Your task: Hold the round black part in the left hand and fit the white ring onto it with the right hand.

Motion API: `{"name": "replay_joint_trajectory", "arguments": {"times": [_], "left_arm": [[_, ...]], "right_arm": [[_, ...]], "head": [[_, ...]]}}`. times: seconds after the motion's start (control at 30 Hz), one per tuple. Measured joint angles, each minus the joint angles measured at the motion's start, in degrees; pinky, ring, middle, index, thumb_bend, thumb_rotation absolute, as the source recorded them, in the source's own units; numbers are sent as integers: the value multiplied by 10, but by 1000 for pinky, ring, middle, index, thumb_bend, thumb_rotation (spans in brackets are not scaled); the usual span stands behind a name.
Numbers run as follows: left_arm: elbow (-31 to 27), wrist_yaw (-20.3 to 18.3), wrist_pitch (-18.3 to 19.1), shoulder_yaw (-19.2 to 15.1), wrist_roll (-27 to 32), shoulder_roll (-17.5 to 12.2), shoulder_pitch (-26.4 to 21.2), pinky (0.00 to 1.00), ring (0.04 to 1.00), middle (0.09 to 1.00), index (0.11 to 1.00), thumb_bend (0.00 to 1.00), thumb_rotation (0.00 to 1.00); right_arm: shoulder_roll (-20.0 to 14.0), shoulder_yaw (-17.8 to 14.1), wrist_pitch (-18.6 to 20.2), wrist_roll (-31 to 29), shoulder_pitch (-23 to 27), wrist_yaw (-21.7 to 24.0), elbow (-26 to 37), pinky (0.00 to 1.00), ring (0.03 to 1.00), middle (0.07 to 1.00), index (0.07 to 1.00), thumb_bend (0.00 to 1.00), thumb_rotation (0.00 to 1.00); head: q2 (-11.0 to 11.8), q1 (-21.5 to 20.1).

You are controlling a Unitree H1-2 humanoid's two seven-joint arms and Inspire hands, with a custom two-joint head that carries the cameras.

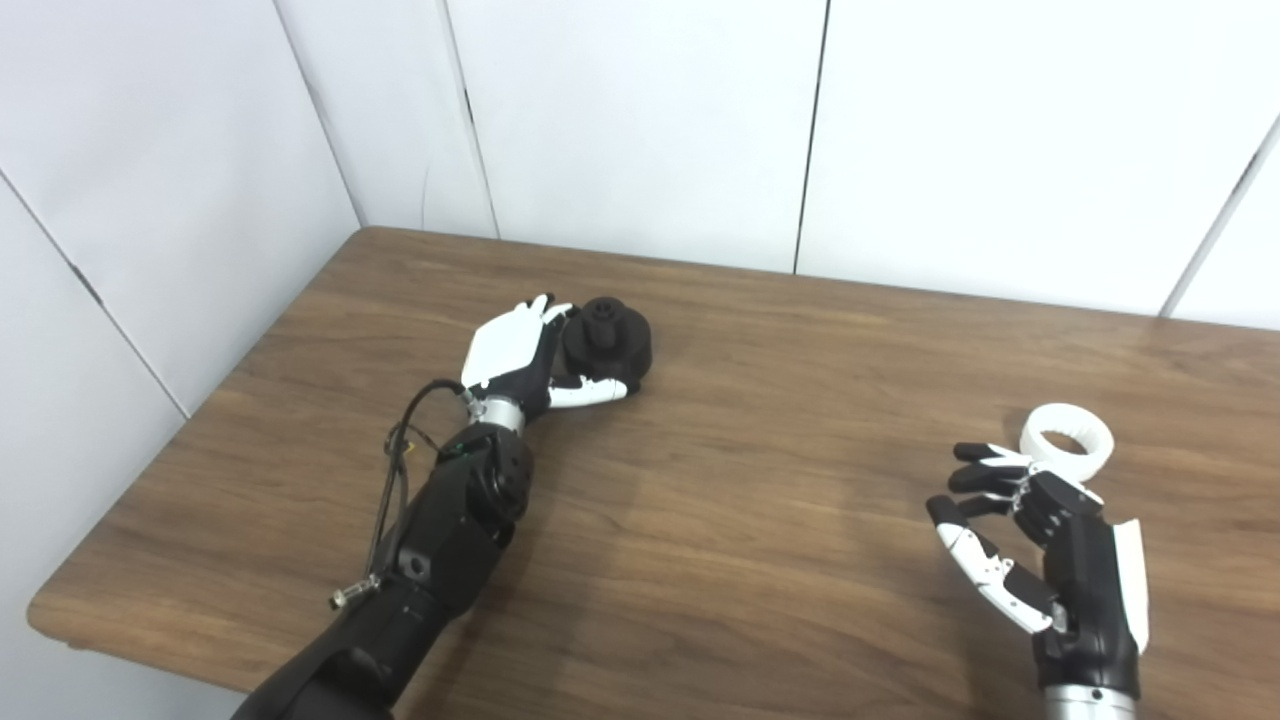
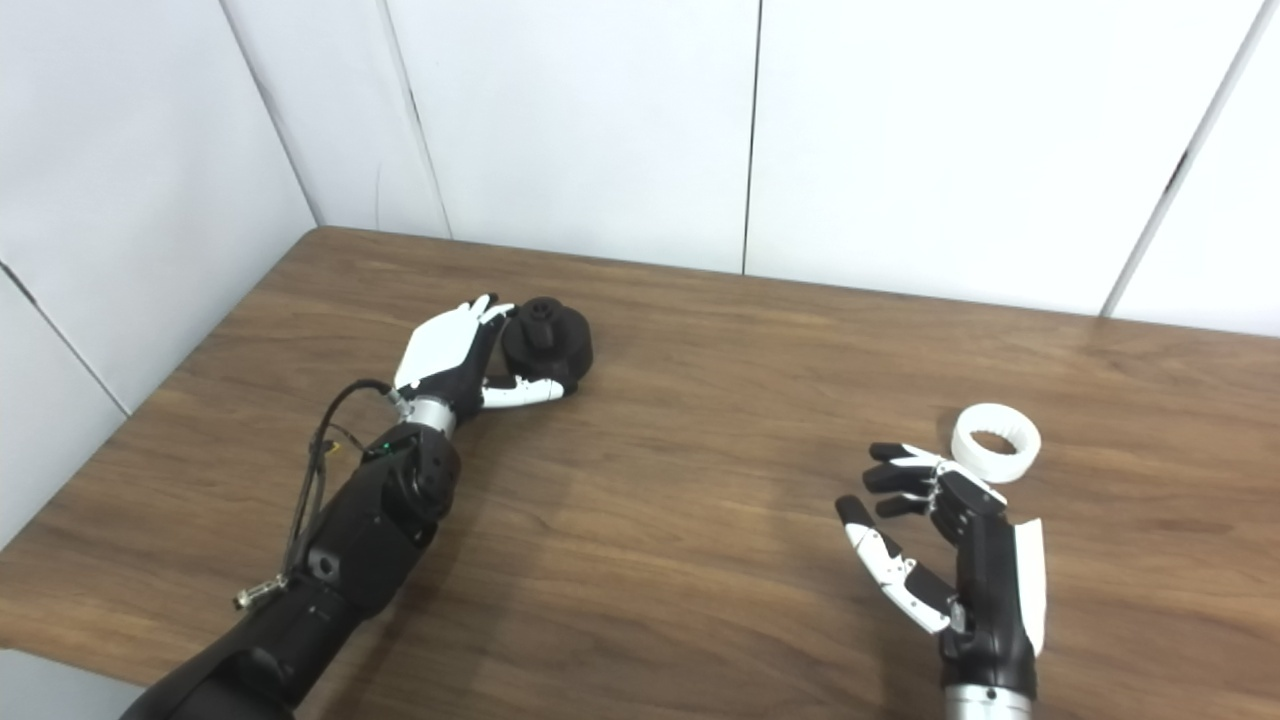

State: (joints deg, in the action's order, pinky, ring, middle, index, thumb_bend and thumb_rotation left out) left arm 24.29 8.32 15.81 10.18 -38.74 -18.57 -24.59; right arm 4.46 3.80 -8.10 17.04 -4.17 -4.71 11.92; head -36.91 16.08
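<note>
The round black part (image 1: 608, 340) sits on the brown table (image 1: 760, 520) at the far left of middle. My left hand (image 1: 520, 355) is wrapped around its near-left side, thumb under its front edge and fingers at its far side, touching it. The white ring (image 1: 1067, 438) lies flat on the table at the right. My right hand (image 1: 1040, 540) is open and empty, just in front and to the left of the ring, fingers curled loosely and not touching it. The same scene shows in the right eye view, with the part (image 2: 548, 342) and ring (image 2: 996, 442).
White wall panels (image 1: 640, 120) stand close behind the table's far edge and along its left side. The table's near-left corner (image 1: 60, 610) is rounded. A loose cable (image 1: 395, 470) hangs along my left forearm.
</note>
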Motion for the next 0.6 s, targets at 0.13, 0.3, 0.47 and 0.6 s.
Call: {"name": "replay_joint_trajectory", "arguments": {"times": [0.13, 0.3, 0.47, 0.6], "left_arm": [[2, 0, -7, 0, 11, 0, -2, 933, 1000, 1000, 855, 1000, 585], [8, 4, -17, -4, 24, 2, -3, 949, 1000, 989, 800, 957, 504], [11, 10, -34, -10, 43, 7, -3, 960, 1000, 980, 734, 904, 422], [13, 15, -39, -13, 57, 10, -3, 974, 1000, 974, 703, 874, 361]], "right_arm": [[0, 0, 4, 0, 0, 0, 2, 487, 584, 671, 499, 498, 164], [0, 0, 5, -2, 0, 0, 3, 494, 589, 669, 499, 499, 163], [0, 0, 6, -3, 0, 0, 5, 487, 586, 670, 499, 499, 164], [0, 0, 7, -4, 0, 1, 6, 486, 584, 671, 499, 498, 163]], "head": [[-3, -2], [-4, -2], [-5, -1], [-6, 0]]}}
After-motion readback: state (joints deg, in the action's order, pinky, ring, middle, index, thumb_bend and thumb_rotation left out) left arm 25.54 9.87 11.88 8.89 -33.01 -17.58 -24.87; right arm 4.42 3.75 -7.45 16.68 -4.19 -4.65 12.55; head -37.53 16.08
